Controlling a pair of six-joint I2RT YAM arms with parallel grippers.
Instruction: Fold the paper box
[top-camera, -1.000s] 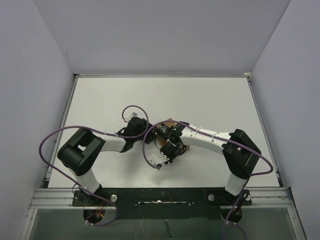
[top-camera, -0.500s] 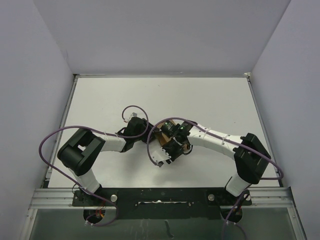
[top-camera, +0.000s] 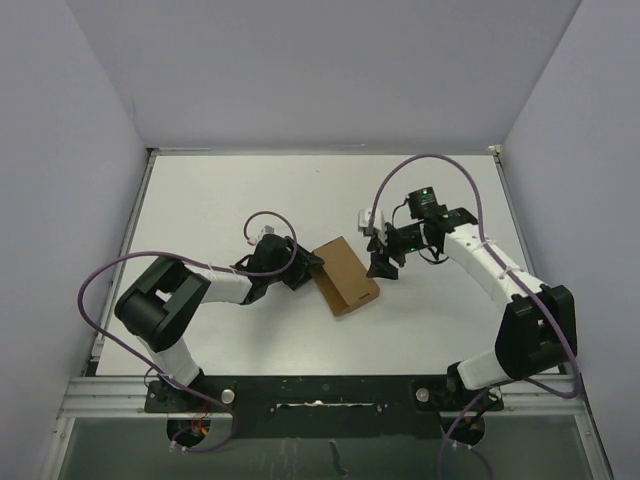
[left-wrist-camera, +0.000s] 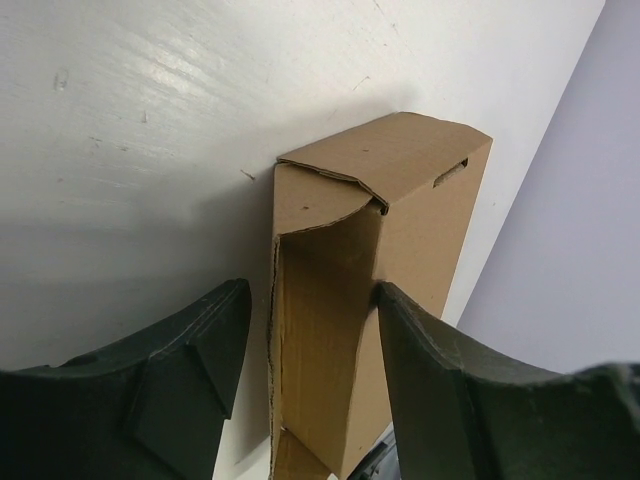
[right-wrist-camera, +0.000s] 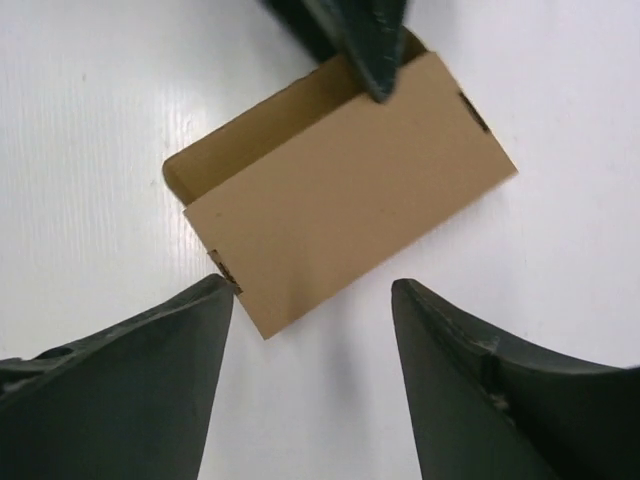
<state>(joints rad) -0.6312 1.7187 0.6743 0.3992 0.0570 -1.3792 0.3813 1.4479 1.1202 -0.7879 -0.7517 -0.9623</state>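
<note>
The paper box (top-camera: 345, 275) is a brown cardboard box with depth lying on the white table (top-camera: 220, 200), still open along one long side. My left gripper (top-camera: 305, 268) sits at its left end. In the left wrist view the left gripper (left-wrist-camera: 310, 300) straddles the paper box (left-wrist-camera: 400, 180); one finger (left-wrist-camera: 420, 350) touches its side, and the other finger (left-wrist-camera: 190, 360) stands a little off it, jaws open. My right gripper (top-camera: 383, 265) hangs to the right of the box, open and empty. In its own view the right gripper (right-wrist-camera: 312, 300) looks down on the paper box (right-wrist-camera: 350, 190).
Grey walls enclose the table on three sides (top-camera: 320, 70). Purple cables (top-camera: 100, 290) loop from both arms. The tip of the left gripper's finger (right-wrist-camera: 360, 40) shows at the top of the right wrist view, against the box's far edge.
My right gripper has opened, let go of the box and swung up and to the right, off it. The box now lies uncovered. The left jaws have widened slightly.
</note>
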